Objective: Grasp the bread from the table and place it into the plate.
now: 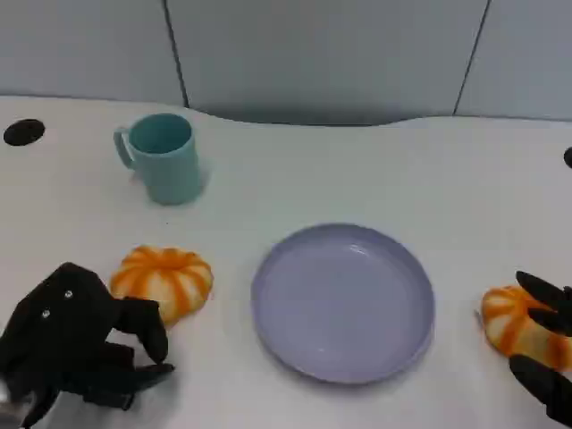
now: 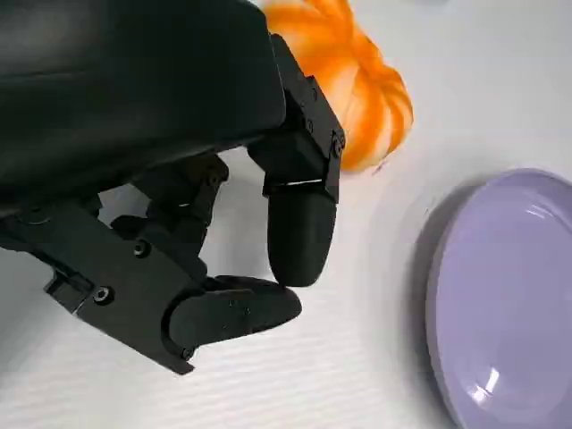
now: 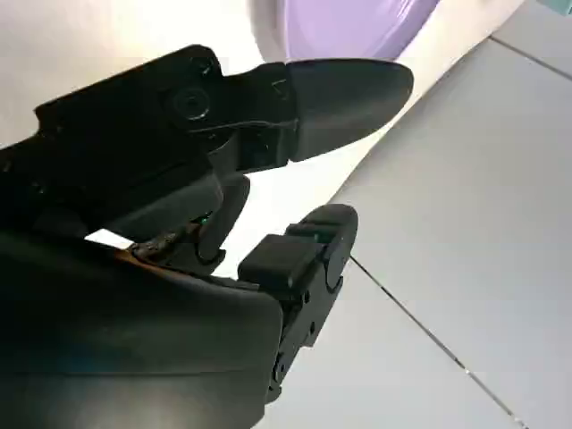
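Left hand [image 1: 76, 344]: sits on the white table [image 1: 429, 170], on the side of the lavender plate [image 1: 344, 299] toward the robot's left, well apart from the plate rim. Fingers curl inward and downward with nothing between them; the left wrist view shows the fingertips [image 2: 299, 241] bent under the black shell, resting at or just above the table surface, nothing enclosed.

Orange-and-white bread [image 1: 165, 279]: lies on the table just beyond and beside the left hand, between the hand and the plate, nearer the hand. In the head view one finger overlaps the bread's near edge; contact cannot be confirmed. In the left wrist view the bread [image 2: 362, 94] shows past the knuckles, outside the curl of the fingers, and the plate [image 2: 509, 304] lies well apart from the fingertips.

Right hand [image 1: 545, 344]: at the plate's opposite side, toward the robot's right. Fingers spread around a second orange-and-white bread [image 1: 514, 323] on the table near the plate rim; whether they grip it or only flank it cannot be told. The right wrist view shows the fingers [image 3: 349, 94] apart, with the plate [image 3: 357, 22] beyond them.

Teal mug [image 1: 164, 156]: upright on the table, beyond the plate toward the robot's left, handle turned away from the plate.
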Available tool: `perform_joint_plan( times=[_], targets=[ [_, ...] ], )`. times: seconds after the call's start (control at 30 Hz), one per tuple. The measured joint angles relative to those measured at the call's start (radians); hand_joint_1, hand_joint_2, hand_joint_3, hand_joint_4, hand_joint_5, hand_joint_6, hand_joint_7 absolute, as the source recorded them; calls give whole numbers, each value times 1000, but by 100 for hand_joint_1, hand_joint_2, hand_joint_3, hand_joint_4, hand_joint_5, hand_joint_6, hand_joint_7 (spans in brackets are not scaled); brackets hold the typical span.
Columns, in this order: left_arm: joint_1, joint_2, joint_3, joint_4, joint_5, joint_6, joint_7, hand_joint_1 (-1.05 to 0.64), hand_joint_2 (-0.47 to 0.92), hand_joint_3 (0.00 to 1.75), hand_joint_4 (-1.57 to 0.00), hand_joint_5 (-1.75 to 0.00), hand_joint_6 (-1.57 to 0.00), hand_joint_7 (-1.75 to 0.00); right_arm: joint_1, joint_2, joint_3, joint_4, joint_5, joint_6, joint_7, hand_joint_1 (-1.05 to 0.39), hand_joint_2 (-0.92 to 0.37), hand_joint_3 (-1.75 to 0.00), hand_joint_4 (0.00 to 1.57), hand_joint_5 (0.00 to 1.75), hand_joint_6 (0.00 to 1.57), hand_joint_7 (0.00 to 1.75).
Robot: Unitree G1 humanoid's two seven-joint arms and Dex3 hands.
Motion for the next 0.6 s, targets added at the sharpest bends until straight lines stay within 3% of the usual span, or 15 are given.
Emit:
perform_joint_plan(
  times=[0.37, 0.6],
  targets=[
    [-1, 0, 3, -15, -4, 38, 0, -32, 43, 80, -83, -175, -69, -175, 0, 0, 0, -1, 1, 0, 0, -40, -92, -32, 77, 21, 66, 0],
    [24, -30, 73, -18, -61, -98, 17, -33, 48, 79, -83, -175, -66, -175, 3, 2, 1, -10, 2, 8, 1, -39, -92, -32, 78, 21, 66, 0]
  ],
)
